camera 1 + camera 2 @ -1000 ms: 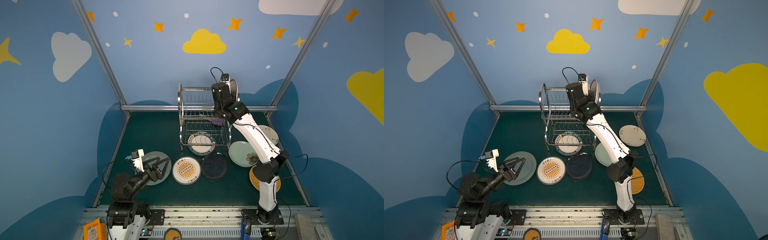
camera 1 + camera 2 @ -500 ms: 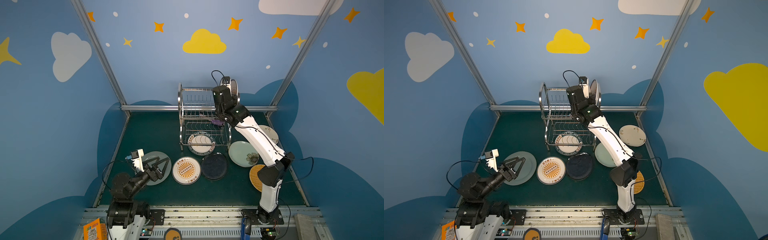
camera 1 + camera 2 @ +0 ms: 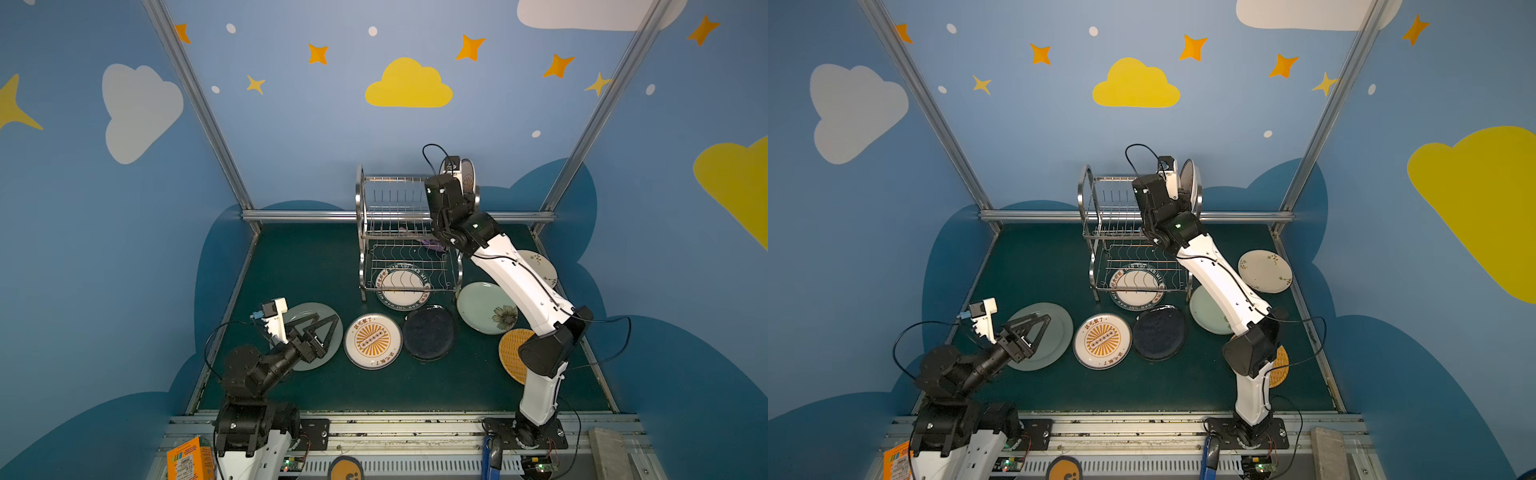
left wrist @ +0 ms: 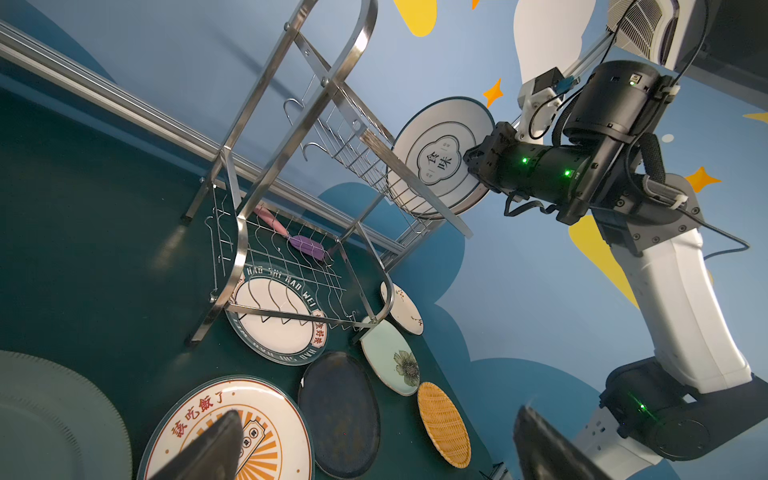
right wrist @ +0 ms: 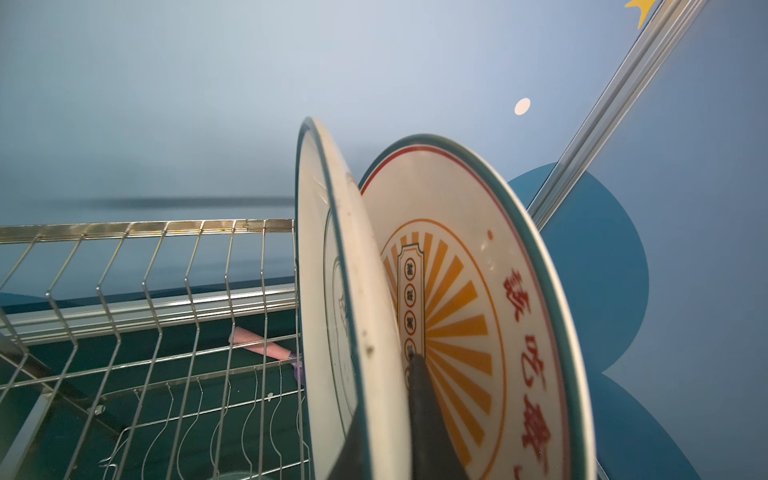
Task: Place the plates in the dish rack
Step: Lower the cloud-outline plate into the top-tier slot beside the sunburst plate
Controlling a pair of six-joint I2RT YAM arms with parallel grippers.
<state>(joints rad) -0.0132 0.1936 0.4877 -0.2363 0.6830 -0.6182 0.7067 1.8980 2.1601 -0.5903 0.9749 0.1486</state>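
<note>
1. My right pincer (image 5: 386, 399) is clamped on the rim of the white emblem plate (image 4: 440, 160). It holds the plate on edge at the end of the dish rack's (image 3: 395, 179) slotted upper tier, so the plate can drop between the wires.
2. Just beyond that pincer a sunburst plate (image 5: 457, 316) already stands upright in the tier. The held plate leans close beside it; whether they touch lower down I cannot tell.
3. My left pincer (image 3: 322, 328) hangs spread wide and empty right above a grey-green plate (image 3: 1059, 345) lying flat on the desk (image 3: 311, 257). I judge that plate to be its next pick.
4. Below the right pincer six more plates lie flat on the desk. One of them, the lettered-rim plate (image 3: 401, 286), is tucked under the rack's lower tier and looks awkward to reach.
</note>
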